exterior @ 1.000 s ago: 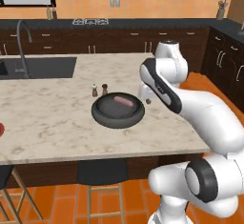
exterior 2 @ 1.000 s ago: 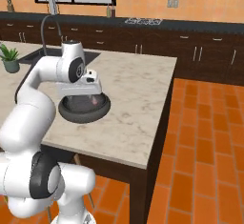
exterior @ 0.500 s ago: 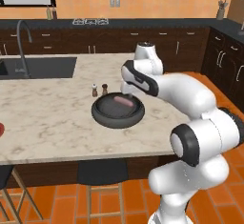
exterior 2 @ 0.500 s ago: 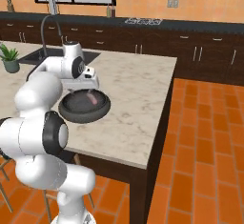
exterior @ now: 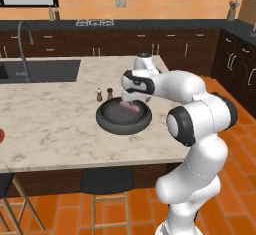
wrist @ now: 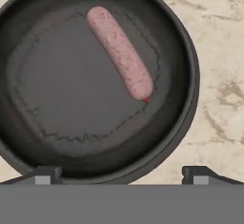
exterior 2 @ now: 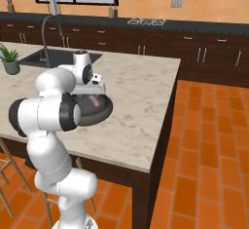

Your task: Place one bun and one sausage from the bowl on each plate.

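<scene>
So, one pink sausage (wrist: 120, 51) is all that's in the bowl (wrist: 188, 108), lying toward its far side, so I'd guess most of the job is still ahead. My gripper (wrist: 119, 174) hangs spread wide right over the bowl, holding nothing. Bowl sits mid-desk (exterior: 45, 124), plates out of frame.

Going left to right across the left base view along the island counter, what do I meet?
Dark sink basin → two small shakers → wide dark grey-black bowl holding a pale pink sausage → white robot arm.
</scene>
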Tool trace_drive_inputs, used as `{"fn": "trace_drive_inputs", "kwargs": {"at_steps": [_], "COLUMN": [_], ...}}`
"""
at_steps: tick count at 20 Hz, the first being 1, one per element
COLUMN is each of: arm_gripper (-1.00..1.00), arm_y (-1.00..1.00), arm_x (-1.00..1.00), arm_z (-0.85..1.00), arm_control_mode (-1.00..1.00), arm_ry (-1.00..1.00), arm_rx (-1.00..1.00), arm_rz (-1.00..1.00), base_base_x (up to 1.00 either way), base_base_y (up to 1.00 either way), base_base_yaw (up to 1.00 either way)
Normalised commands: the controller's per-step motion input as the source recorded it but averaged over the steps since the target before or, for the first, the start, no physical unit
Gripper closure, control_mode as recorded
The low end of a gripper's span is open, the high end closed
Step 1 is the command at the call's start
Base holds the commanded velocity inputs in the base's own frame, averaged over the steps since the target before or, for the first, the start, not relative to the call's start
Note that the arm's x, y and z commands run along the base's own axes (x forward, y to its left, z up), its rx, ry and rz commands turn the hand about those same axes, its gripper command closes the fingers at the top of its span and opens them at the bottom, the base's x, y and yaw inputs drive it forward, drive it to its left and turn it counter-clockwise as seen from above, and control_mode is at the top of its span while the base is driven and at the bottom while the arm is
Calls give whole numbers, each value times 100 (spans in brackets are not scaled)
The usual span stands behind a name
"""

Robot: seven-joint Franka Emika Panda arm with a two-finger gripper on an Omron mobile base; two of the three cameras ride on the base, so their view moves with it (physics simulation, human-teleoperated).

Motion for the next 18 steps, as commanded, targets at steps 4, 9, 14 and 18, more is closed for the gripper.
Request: {"fn": "trace_drive_inputs", "kwargs": {"at_steps": [4, 9, 14, 18], "arm_gripper": [-100, -100, -100, -100], "arm_y": [0, 0, 0, 8], "arm_x": [15, 32, 26, 24], "arm_z": [-42, -41, -47, -21], "arm_control_mode": [-100, -100, -100, -100], "arm_ry": [4, 0, 0, 0], "arm_rx": [0, 0, 0, 0], "arm_rz": [0, 0, 0, 0], "base_base_x": [0, 0, 0, 0], "base_base_y": [0, 0, 0, 0], "base_base_yaw": [0, 0, 0, 0]}}
